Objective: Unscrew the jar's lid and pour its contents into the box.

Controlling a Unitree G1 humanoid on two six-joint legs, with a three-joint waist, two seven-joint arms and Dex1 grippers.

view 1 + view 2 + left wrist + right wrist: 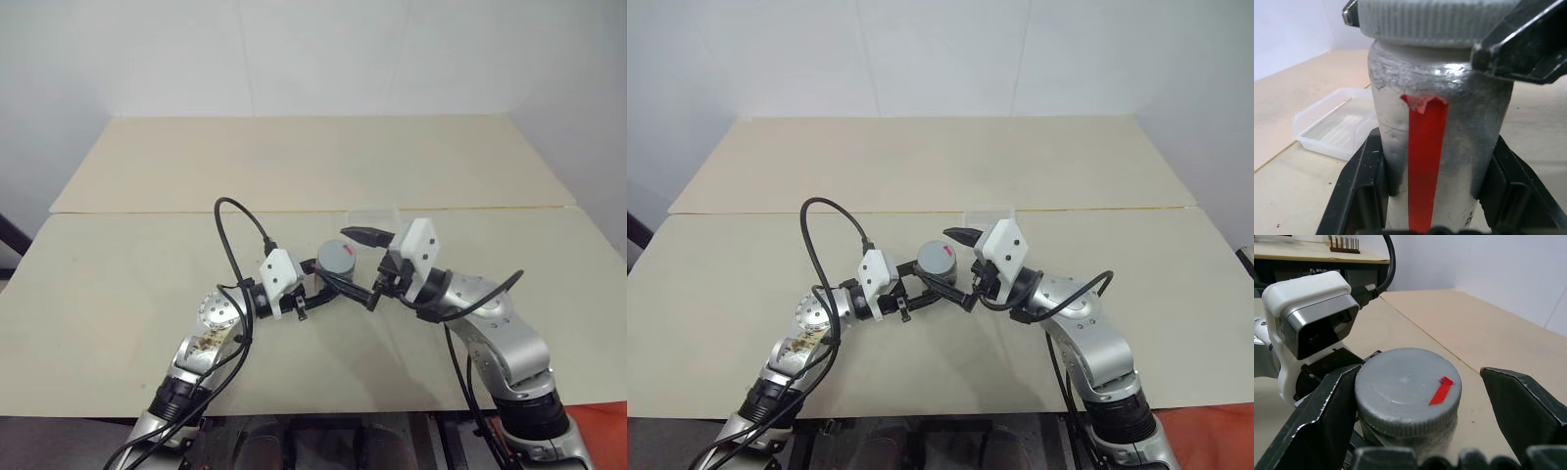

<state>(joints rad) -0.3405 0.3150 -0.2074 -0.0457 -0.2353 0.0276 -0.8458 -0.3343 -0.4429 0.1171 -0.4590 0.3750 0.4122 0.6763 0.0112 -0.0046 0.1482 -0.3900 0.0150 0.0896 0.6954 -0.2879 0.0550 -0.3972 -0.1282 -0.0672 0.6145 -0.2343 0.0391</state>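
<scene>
White walls behind, beige tabletop (147, 284) made of two panels with a seam running left to right across the middle. Both arms meet over the near panel, centre of scene. Left gripper (312, 294) reaches in level from the left, jaws clamped tight on the body of the jar (1437, 147), one black finger (1359, 191) on each side of it; jar held upright, silvery-grey, red tape strip running up its side. The lid (1408, 391) is on the jar, grey, ribbed edge, small red tape mark on top. Right gripper (364, 262) comes in from the right at lid height, jaws spread wide apart around the lid; in the right wrist view one finger (1327, 416) sits against the lid's edge, the other stands clear of it with a gap. Not gripping the lid. The box (373, 217) is clear plastic, shallow, lying flat on the tabletop just beyond the grippers, slightly to the right, near the seam; looks to hold nothing. Black cable loops up from the left wrist camera housing (281, 277).
</scene>
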